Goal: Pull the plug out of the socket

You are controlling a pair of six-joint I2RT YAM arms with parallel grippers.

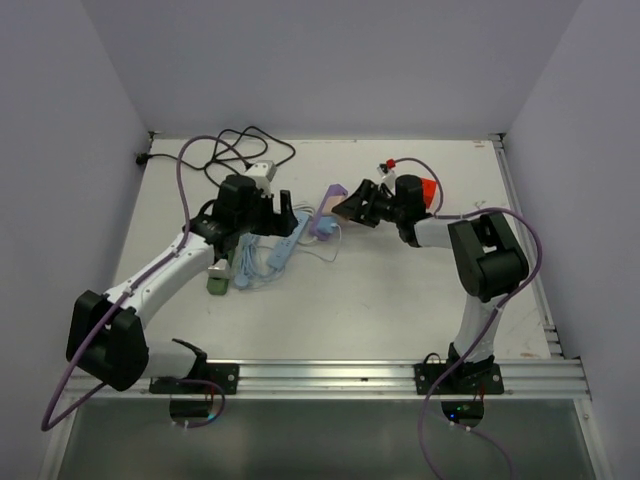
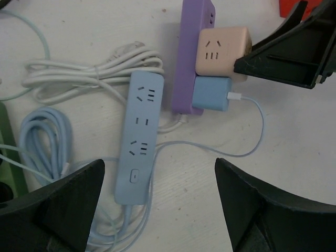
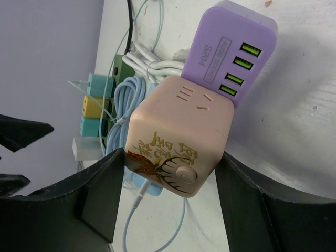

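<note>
While our right gripper (image 3: 169, 163) clamps the plug (image 3: 178, 131), it sits in the socket (image 3: 231, 58); pulling remains; left gripper (image 2: 157, 168) gapes wide.

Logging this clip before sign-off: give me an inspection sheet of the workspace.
Surface: white table.
Job's things: pink cube plugged into purple strip, blue charger beside it.
Clutter: blue strip, green strip, red object.
Pincers: right pincer closed on cube; left pincer open above blue strip.
Cables: white coil, blue coil, black cable at back.
Surroundings: plain walls.
</note>
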